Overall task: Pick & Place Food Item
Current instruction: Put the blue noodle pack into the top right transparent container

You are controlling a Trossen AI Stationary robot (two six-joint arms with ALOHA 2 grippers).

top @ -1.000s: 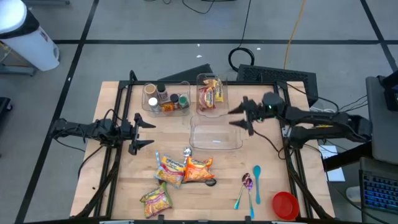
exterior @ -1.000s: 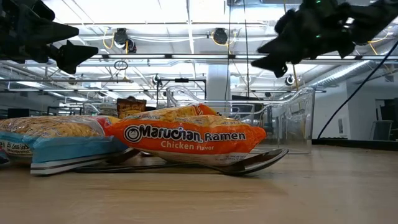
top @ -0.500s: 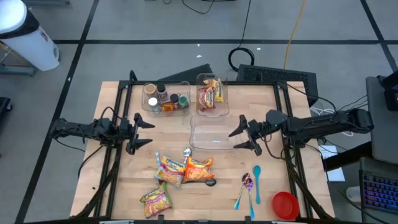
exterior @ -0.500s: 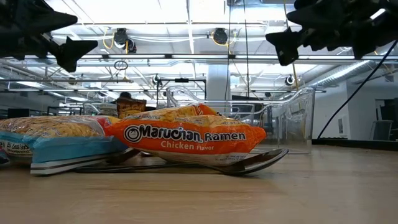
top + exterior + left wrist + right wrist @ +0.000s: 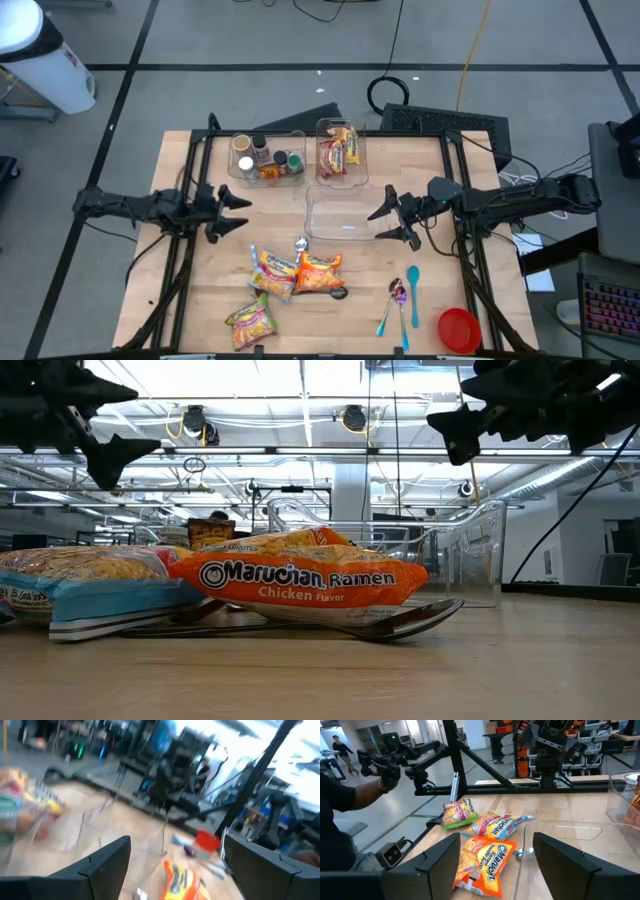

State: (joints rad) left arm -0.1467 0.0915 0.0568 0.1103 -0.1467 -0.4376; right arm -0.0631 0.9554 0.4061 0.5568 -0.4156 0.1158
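Right gripper (image 5: 392, 215) hangs above the table just right of the empty clear bin (image 5: 346, 214), jaws spread and holding nothing; the right wrist view confirms a wide gap between the fingers (image 5: 436, 862). Left gripper (image 5: 226, 213) waits raised over the left side of the table, also spread and empty. My target, the blue-and-yellow ramen pack, lies flat near the table's front centre, touching a second pack (image 5: 273, 272) on its right and resting on a spoon (image 5: 400, 622), as the low view shows. A third pack (image 5: 251, 318) sits nearer the front edge. Two far bins, one with jars (image 5: 264, 157) and one with snacks (image 5: 339, 149), are already filled. I judge no pick has started yet. Risks from here: if I descend on the blue-and-yellow pack off-centre, the jaws may catch the neighbouring pack and drag both. The spoon underneath could lift or skid with the pack, or tip it during closing. The pack's slick, puffed wrapper may slip from a shallow pinch. A low approach past the clear bin risks clipping its wall (image 5: 470, 550) and shoving it.
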